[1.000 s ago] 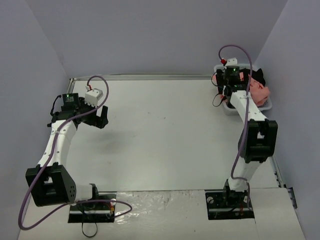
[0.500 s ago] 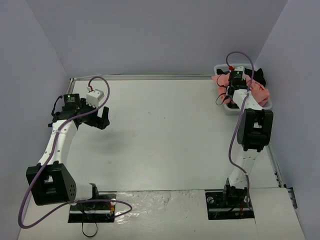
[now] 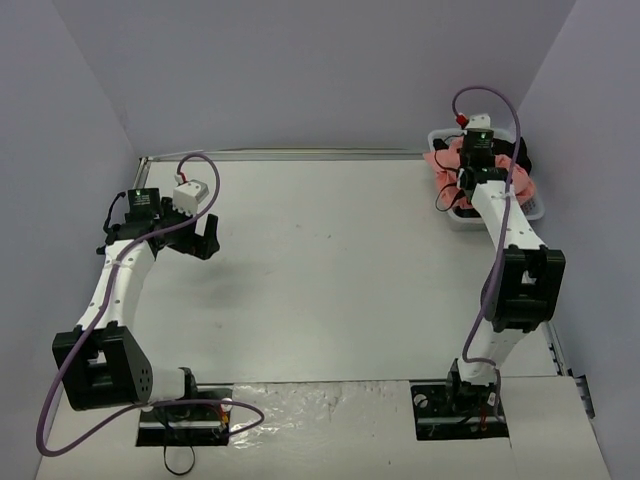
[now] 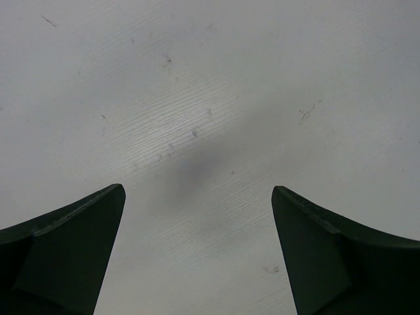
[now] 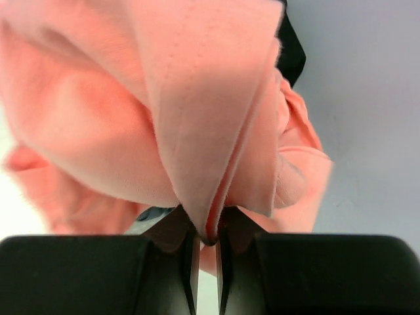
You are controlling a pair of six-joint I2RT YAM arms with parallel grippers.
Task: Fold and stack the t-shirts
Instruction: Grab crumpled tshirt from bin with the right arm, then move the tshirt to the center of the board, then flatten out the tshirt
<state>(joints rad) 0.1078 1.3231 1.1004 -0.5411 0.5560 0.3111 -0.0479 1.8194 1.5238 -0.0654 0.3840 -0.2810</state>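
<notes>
A: Where is the salmon-pink t-shirt (image 5: pixel 197 111)?
B: Bunched at the white basket (image 3: pixel 458 219) in the far right corner of the desk (image 3: pixel 320 280), one fold pinched in the pressed-together right end effector (image 5: pixel 205 259)
A: How will it handle?
B: Probably light, limp and draping; a shoulder or hem edge looks the better hold. The left end effector (image 4: pixel 197 197) hangs spread wide above the desk
</notes>
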